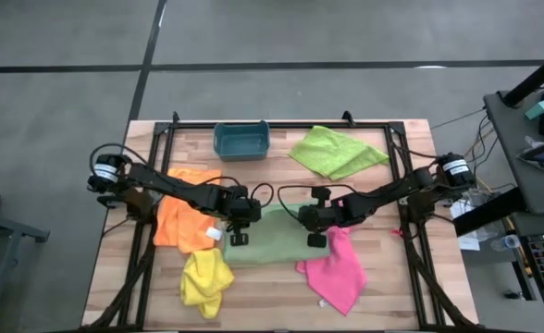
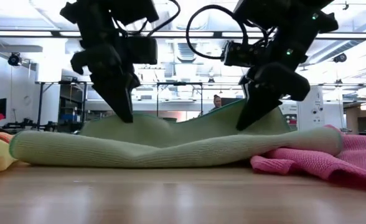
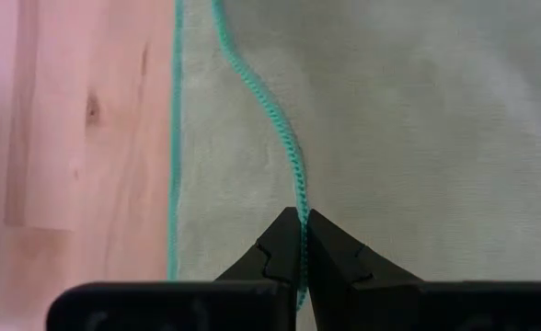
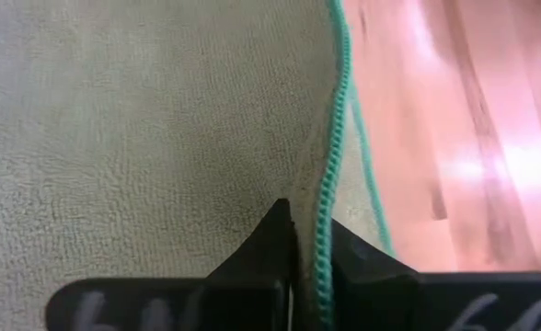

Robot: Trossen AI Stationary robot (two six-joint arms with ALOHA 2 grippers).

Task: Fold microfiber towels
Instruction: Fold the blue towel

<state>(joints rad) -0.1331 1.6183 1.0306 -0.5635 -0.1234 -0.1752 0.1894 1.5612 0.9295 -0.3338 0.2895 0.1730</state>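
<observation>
Both arms meet over the middle of the worktop (image 1: 281, 291), where the pale mint green towel (image 1: 270, 239) lies already doubled over, its rolled fold facing the low camera. The left tool (image 1: 238, 228) is pressed together on the towel's stitched edge at its left side, and in the left wrist view the teal hem (image 3: 284, 138) runs straight into the pinch of the dark fingers (image 3: 272, 253). The right tool (image 1: 315, 227) is likewise pinching the hem at the right side, the green stitching (image 4: 330, 175) caught between its fingers (image 4: 272, 241). In the low view the cloth rises into two small peaks where each tool holds it, and sags between them. The main risk, as I judge it, is that each pinch sits right on the narrow hem: a slight pull apart or an uneven lift could let the edge slip out of one tool, and the upper layer would then drop crooked over the lower. Whether each tool holds one layer or both I cannot tell; catching only one would drag the fold open rather than carry it. The pink towel (image 1: 336, 268) lies touching the mint towel's right corner, just beside the right tool, so a sweep that way may snag or drag it. The orange towel (image 1: 181, 220) and yellow towel (image 1: 206, 277) crowd the left side in the same way. The lime green towel (image 1: 337, 152) and the teal bin (image 1: 241, 141) lie well apart at the far side and seem out of harm's way.
</observation>
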